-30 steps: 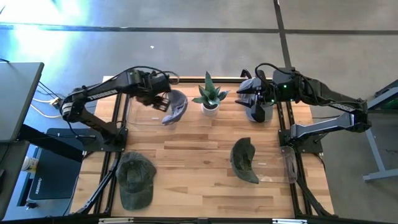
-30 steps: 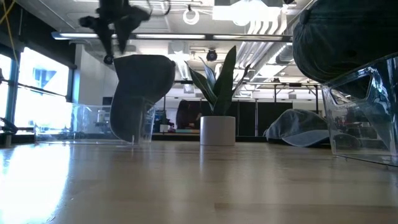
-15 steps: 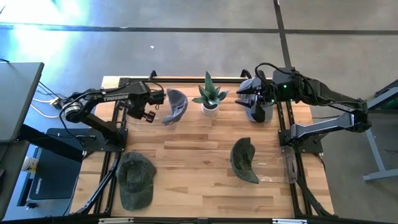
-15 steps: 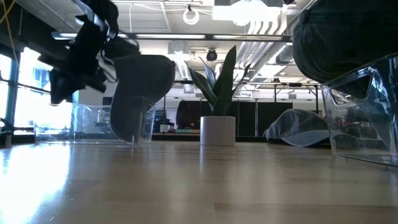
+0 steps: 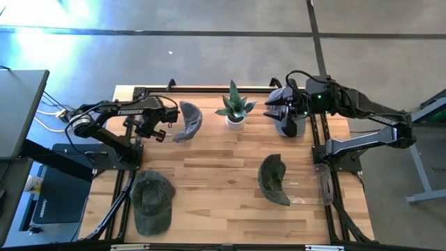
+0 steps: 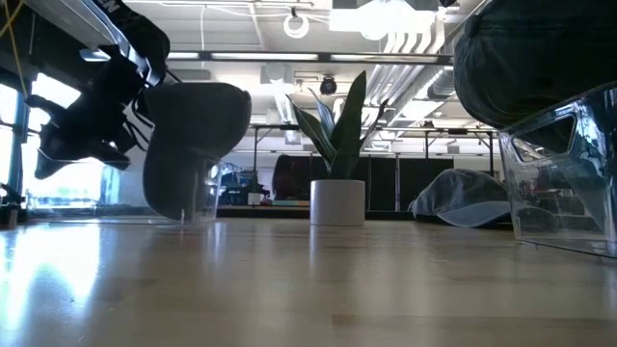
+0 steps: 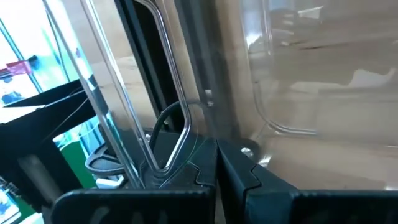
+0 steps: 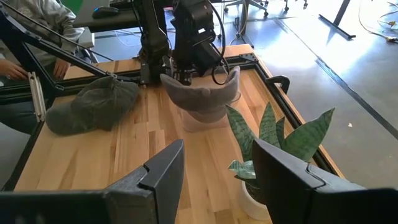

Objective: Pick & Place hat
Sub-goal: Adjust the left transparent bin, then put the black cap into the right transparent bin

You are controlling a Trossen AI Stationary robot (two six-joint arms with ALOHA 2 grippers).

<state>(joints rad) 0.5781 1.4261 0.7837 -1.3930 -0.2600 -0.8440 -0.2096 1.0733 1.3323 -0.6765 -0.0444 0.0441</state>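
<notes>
left arm [image 5: 159, 129] withdrawn | jaws shut on stand's edge | grey hat [image 5: 187, 120] beside, on stand

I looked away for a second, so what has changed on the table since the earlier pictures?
The left gripper has drawn back from above the grey hat toward its own side, and its jaws went from open to shut on the clear stand's edge. The grey hat has shifted slightly the same way on its clear stand. The right gripper, plant and both green hats have not moved.
</notes>
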